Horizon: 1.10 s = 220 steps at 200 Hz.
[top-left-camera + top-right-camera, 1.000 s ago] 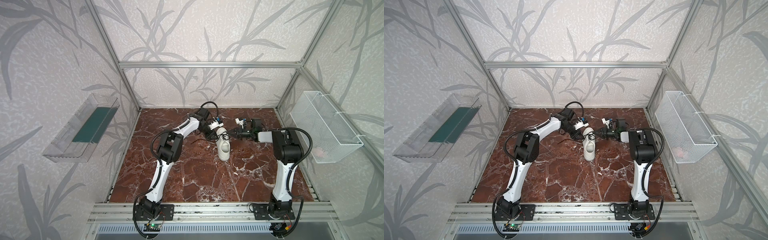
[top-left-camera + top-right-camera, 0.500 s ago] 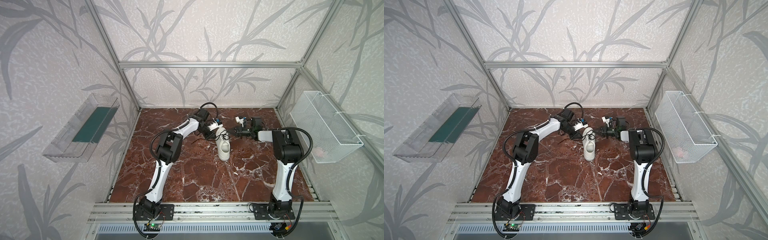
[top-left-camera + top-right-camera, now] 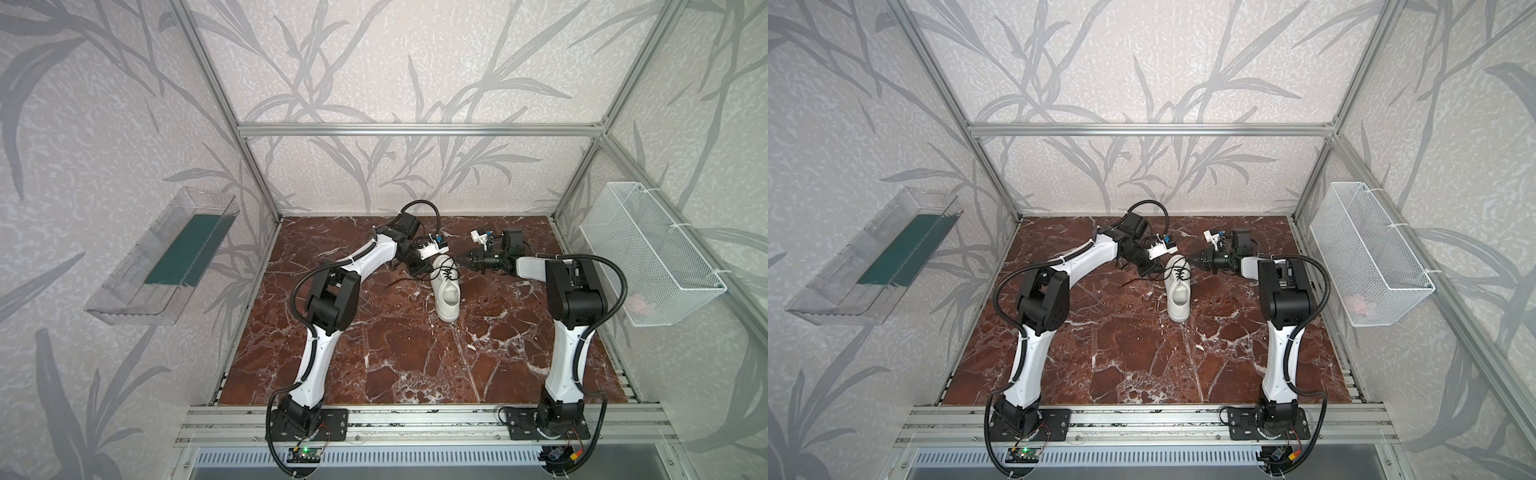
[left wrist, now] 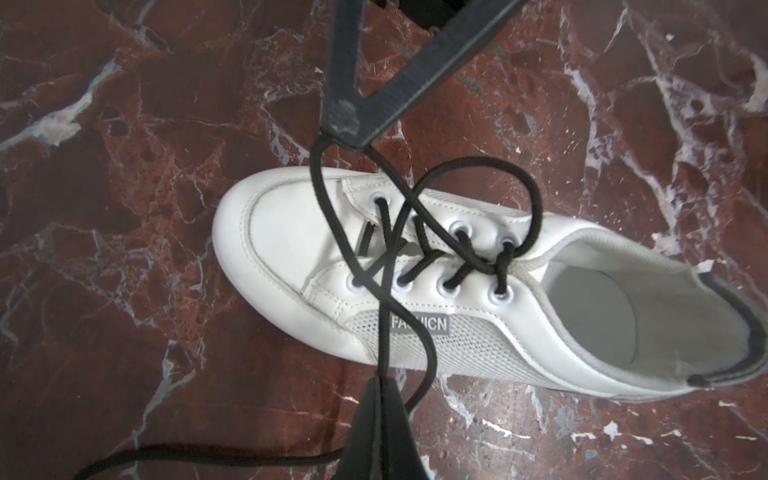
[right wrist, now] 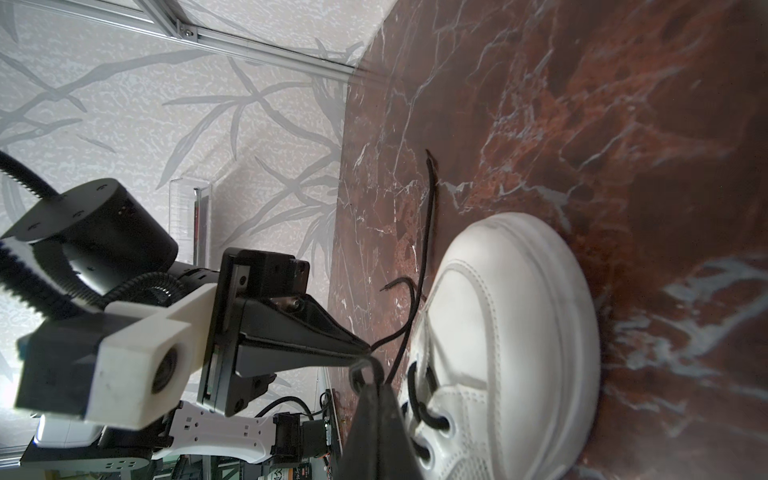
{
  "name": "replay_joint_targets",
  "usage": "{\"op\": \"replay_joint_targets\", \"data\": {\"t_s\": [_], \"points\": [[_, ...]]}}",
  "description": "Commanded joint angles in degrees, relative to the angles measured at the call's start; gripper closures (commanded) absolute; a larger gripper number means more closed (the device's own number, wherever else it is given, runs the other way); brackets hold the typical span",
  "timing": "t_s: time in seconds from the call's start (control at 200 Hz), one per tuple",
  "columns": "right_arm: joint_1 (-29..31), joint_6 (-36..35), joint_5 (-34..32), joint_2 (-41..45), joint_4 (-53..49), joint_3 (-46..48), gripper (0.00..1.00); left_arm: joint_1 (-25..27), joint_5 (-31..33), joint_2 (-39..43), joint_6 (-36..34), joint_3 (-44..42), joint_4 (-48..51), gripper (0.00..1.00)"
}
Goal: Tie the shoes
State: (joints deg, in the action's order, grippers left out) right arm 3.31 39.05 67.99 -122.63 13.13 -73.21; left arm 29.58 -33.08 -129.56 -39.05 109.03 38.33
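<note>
- On the red marble tabletop, a little toward 12 o'clock from its middle, the white sneaker stands on its sole, toe to 12 o'clock and heel to 6 o'clock.
- Its black laces run through the eyelets and cross over the tongue, with one open loop arching above the upper eyelets. No tightened knot or bow shows, so I judge the tie under way: a loop is formed and held, but has yet to be pulled snug.
- At about 10 o'clock of the lacing, the left gripper has its jaws closed, pinching a strand just off the sneaker's side.
- At about 2 o'clock, the right gripper is likewise closed on a fold of lace, and two strands run down from its tip.
- At 9 o'clock of the sneaker, a loose lace tail lies on the marble.
- Both top views give the layout but show the laces only as a small tangle. The left wrist view alone shows the crossing and which strand each tip pinches. The right wrist view shows the toe and both tips, but only part of the eyelet rows.
- Well apart, a wire basket at 3 o'clock and a clear wall bin at 9 o'clock hang on the walls.
</note>
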Motion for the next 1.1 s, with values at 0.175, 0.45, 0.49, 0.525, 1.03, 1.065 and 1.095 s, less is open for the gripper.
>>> {"op": "replay_joint_targets", "data": {"t_s": [0.175, 0.45, 0.49, 0.525, 1.03, 1.065, 1.095], "points": [[-0.1, -7.2, -4.3, -0.9, -14.6, -4.3, 1.00, 4.1, 11.6, 4.2, -11.1, 0.9, 3.3, 1.00], [0.2, -13.6, -6.4, -1.2, -24.4, -7.5, 1.00, 4.9, 13.0, 6.2, -13.2, 0.5, 0.3, 1.00], [0.2, -14.3, -6.9, -1.3, -25.1, -7.6, 1.00, 4.9, 14.9, 6.5, -11.6, 0.0, -1.2, 1.00], [0.2, -14.4, -7.4, -1.1, -25.0, -7.3, 1.00, 4.9, 16.1, 6.9, -10.4, -0.5, -2.3, 1.00], [1.0, -14.2, -3.4, 2.9, -22.5, -6.7, 1.00, 5.3, 13.1, 6.6, -10.3, -1.1, -1.4, 1.00], [1.0, -15.2, -3.8, 2.5, -24.1, -7.3, 1.00, 5.4, 12.7, 6.7, -10.3, -1.1, -2.1, 1.00], [1.0, -16.2, -4.3, 2.2, -25.9, -7.9, 1.00, 5.5, 12.6, 6.9, -10.3, -1.2, -2.8, 1.00]]}}
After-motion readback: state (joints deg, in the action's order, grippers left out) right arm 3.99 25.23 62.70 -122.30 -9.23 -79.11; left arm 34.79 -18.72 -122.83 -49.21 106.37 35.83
